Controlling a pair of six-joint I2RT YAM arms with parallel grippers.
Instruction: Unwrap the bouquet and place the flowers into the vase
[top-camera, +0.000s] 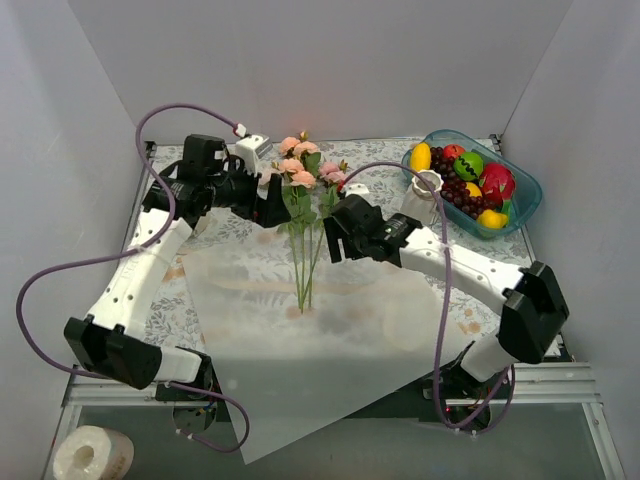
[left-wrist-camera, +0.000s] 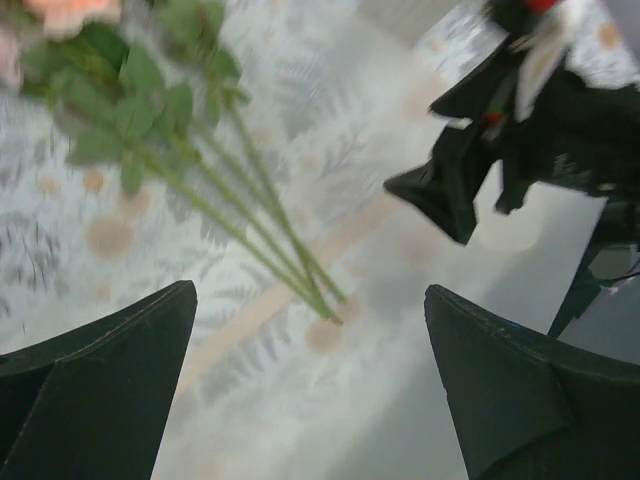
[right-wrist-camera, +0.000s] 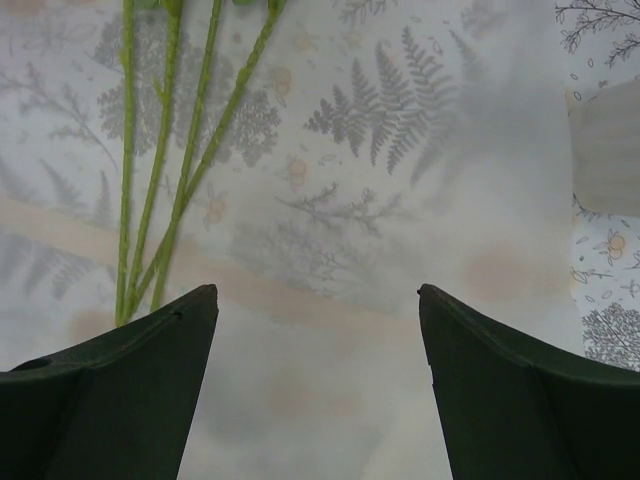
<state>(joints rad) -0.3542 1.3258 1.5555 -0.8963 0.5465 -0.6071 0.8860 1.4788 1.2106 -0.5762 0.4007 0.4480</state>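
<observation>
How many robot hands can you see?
2. The left gripper is open, beside the leaves of the flowers. The right gripper is open, just right of the stems, above the paper. None seems hidden.

the left wrist view is blurred; the flowers (left-wrist-camera: 130, 110) are cut off at its top edge. in the top view the right arm (top-camera: 470, 270) hides part of the vase (top-camera: 427, 182).

Bright even overhead light, soft shadows, flowers (left-wrist-camera: 135, 115) blurred in left wrist view
</observation>
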